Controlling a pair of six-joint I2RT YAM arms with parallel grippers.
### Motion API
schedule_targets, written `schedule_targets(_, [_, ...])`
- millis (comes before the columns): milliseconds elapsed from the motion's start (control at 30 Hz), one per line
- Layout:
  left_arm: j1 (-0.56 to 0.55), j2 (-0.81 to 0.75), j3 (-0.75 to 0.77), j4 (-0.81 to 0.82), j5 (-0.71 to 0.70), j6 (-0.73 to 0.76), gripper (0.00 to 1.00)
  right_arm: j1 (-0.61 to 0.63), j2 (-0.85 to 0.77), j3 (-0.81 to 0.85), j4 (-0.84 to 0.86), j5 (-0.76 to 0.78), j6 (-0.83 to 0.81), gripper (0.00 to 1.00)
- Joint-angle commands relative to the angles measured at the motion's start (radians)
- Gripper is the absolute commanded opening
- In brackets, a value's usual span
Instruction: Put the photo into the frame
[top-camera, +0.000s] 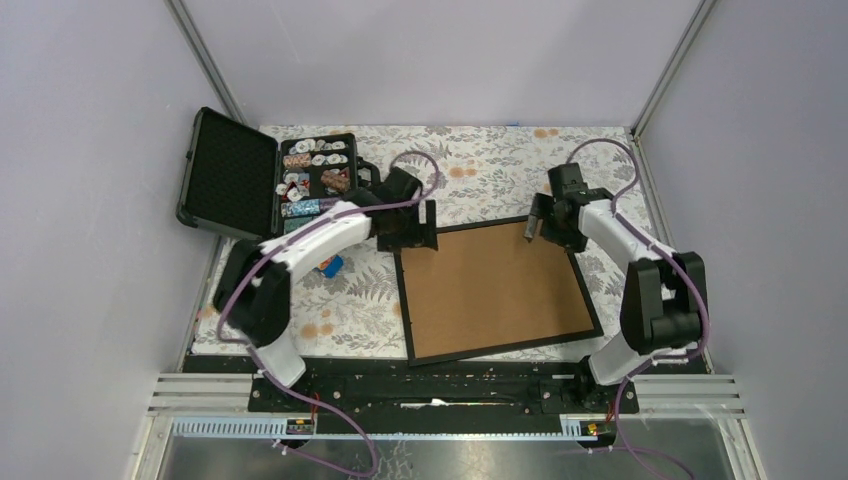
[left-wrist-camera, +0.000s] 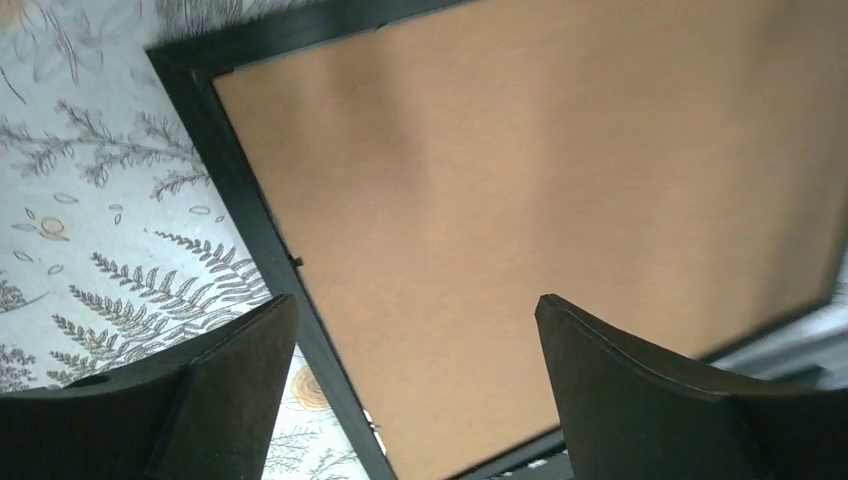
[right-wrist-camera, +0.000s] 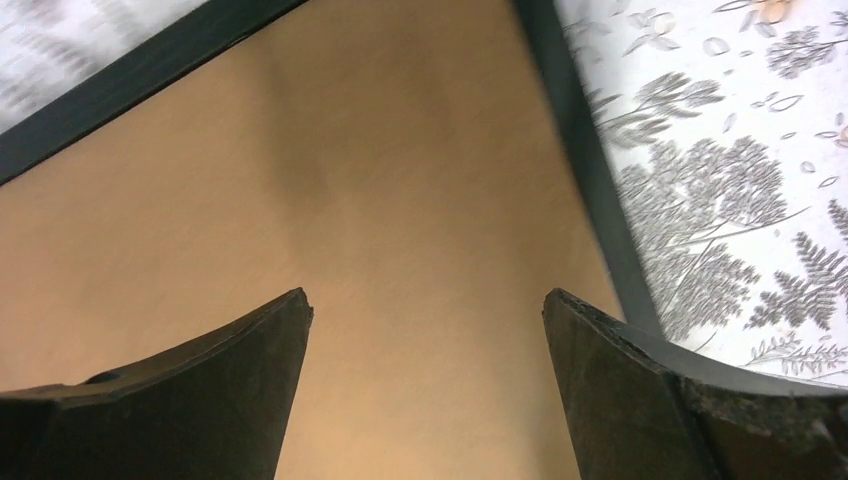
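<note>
The left tool (left-wrist-camera: 415, 305) stands released, its two dark, matte, wedge-shaped fingers (left-wrist-camera: 235, 385) spread wide with nothing between them. One finger hangs over the cloth, the other over the frame (left-wrist-camera: 520, 190), so the tool straddles the frame's left moulding near the far left corner. The right tool (right-wrist-camera: 425, 295) is likewise released, its fingers (right-wrist-camera: 620, 385) wide apart and holding nothing. It sits over the far right corner, one finger above the brown back, the other above the right moulding.

The frame (top-camera: 495, 290) lies flat on the table (top-camera: 480, 165), back upward and slightly skewed, between the two arms. Its back is a smooth, plain brown board with a faint fibrous grain, bordered by thin, glossy black moulding. Whatever lies beneath the board is hidden.

The table carries a pale cloth (top-camera: 350, 315) printed with grey ferns and small orange blooms. At its far left corner a black case (top-camera: 232, 172) stands open, its lid lined with dimpled dark foam. Its tray holds rows of small round pieces in white, brown and reddish tones. A small blue object (top-camera: 331, 265) lies on the cloth beside the left arm.
</note>
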Motion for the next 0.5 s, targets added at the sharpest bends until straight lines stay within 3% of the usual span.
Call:
schedule_targets(0, [0.071,-0.169,-0.06,0.154,0.156,0.05,0.95,0.057,-0.163,0.018,-0.199,-0.129,0.044,0.99])
schedule_targets(200, [0.139,-0.271,-0.098,0.202,0.253,0.089,0.98,0.12,-0.39,-0.183,-0.35,-0.272,0.179,1.0])
schedule_targets(333, [0.143,-0.323,-0.124,0.23,0.287,0.093,0.98,0.12,-0.583,-0.317,-0.46,-0.225,0.402,1.0])
schedule_targets(467, [0.143,-0.367,-0.169,0.273,0.323,0.079,0.98,0.12,-0.731,-0.485,-0.445,-0.178,0.634,0.98])
